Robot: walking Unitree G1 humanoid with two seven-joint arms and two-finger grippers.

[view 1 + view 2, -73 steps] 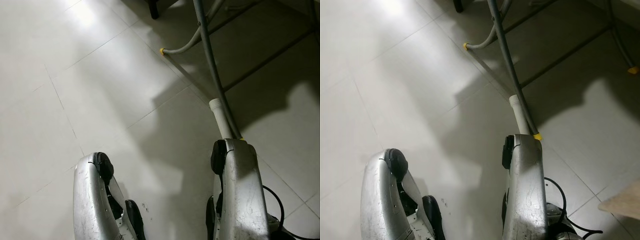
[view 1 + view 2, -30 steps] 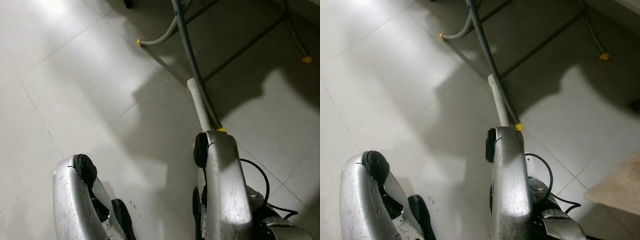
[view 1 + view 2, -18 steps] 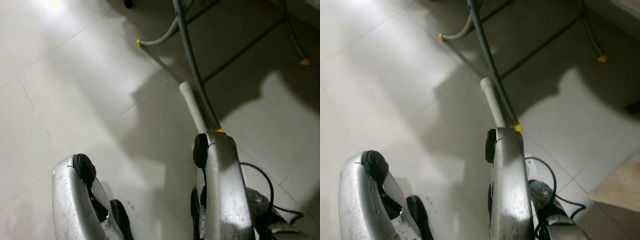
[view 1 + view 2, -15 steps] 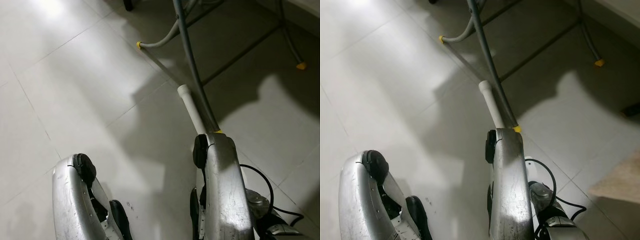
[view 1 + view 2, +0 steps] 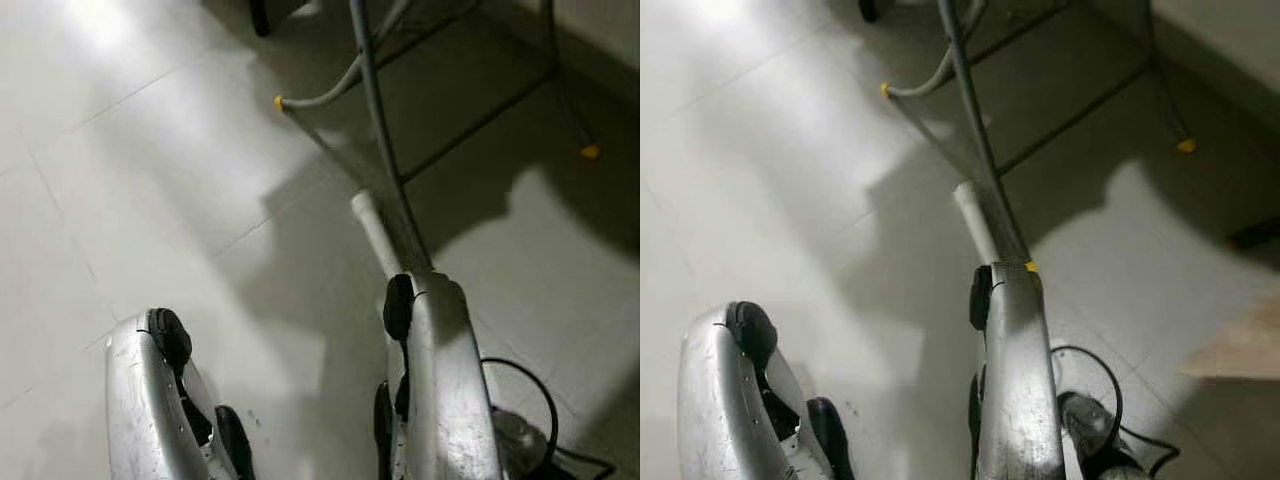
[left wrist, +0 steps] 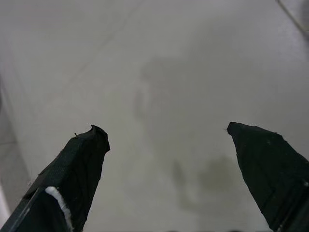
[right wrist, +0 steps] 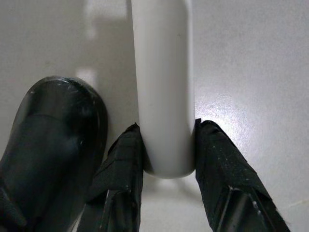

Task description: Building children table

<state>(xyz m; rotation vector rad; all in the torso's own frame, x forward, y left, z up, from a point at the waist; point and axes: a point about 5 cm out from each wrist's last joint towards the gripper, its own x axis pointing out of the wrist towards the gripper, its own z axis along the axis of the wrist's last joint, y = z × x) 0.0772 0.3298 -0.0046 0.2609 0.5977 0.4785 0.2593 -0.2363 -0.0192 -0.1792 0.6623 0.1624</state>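
Both silver arms low and pointing forward/down: left pincer (image 6: 166, 145) spread wide with nothing between its fingers, right pincer (image 7: 166, 145) clamped on a white tube (image 7: 163, 82), fingers (image 7: 219, 169) pressing both sides.

A white leg (image 7: 164, 87), a smooth round tube, is clamped near one end between the right gripper's (image 7: 166, 145) two black fingers. It points forward and away from the robot, above the pale tiled floor. Its far end (image 5: 362, 203) lies just beside the grey metal frame (image 5: 372, 90), whose feet carry yellow caps (image 5: 279, 102).
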